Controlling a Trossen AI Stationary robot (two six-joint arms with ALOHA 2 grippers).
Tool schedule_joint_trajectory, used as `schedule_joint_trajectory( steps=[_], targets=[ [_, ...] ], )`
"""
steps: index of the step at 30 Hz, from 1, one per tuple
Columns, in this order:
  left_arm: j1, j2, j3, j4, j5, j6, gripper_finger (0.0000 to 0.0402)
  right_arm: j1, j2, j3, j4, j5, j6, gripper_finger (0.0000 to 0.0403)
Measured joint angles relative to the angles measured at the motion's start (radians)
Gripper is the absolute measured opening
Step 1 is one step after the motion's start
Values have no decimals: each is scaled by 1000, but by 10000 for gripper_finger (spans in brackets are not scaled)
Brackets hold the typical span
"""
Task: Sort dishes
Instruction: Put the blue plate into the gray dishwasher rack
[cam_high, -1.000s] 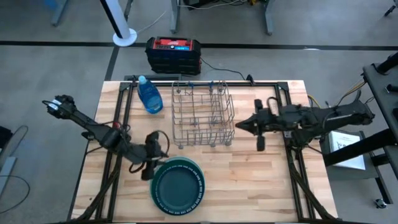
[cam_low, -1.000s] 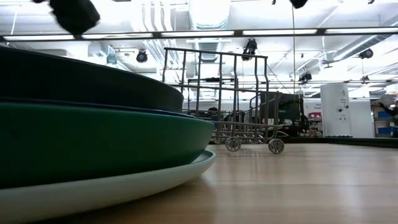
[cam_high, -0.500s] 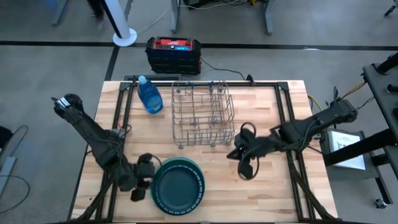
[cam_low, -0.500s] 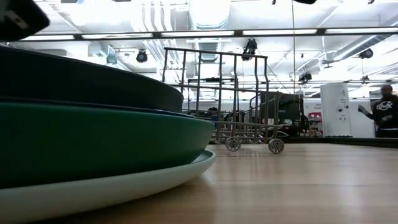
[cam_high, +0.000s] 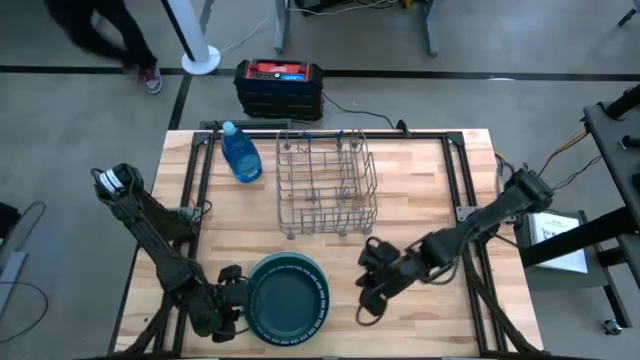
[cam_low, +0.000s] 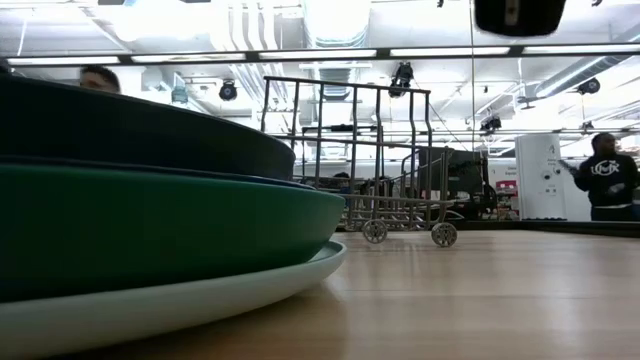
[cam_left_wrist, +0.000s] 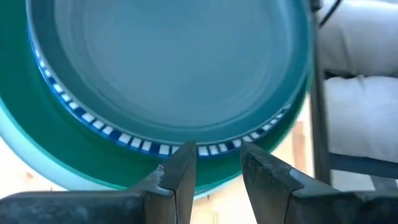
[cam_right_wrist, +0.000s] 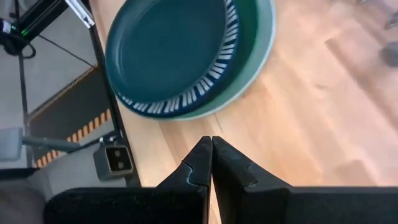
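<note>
Beside the plate stack (cam_high: 287, 298), left claw (cam_high: 232, 312).

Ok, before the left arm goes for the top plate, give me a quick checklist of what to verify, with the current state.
1. Left pincer open: ok, there is a gap between its fingers.
2. Left pincer lined up on the stack's rim: ok, the striped plate edge sits just beyond its fingertips.
3. Top teal plate bare: ok.
4. Right pincer away from the stack: ok, shut, over bare table beside the plates.
5. Wire rack free to receive: ok, no dishes show in it.
6. Stack count: cannot tell; the low view shows three layers at least.
</note>
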Motion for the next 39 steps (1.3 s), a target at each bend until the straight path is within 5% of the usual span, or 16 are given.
schedule_joint_trajectory(
  steps=[18, 31, 39],
  targets=[
    [-10, 107, 7, 16, -28, -35, 115, -70, 296, 183, 76, 49, -131, 9],
    [-11, 106, 16, 12, -40, -43, 115, -123, 361, 216, 107, 42, -172, 128],
    [-11, 95, 16, 12, -40, -50, 115, -148, 395, 216, 165, 16, -213, 160]
  ],
)
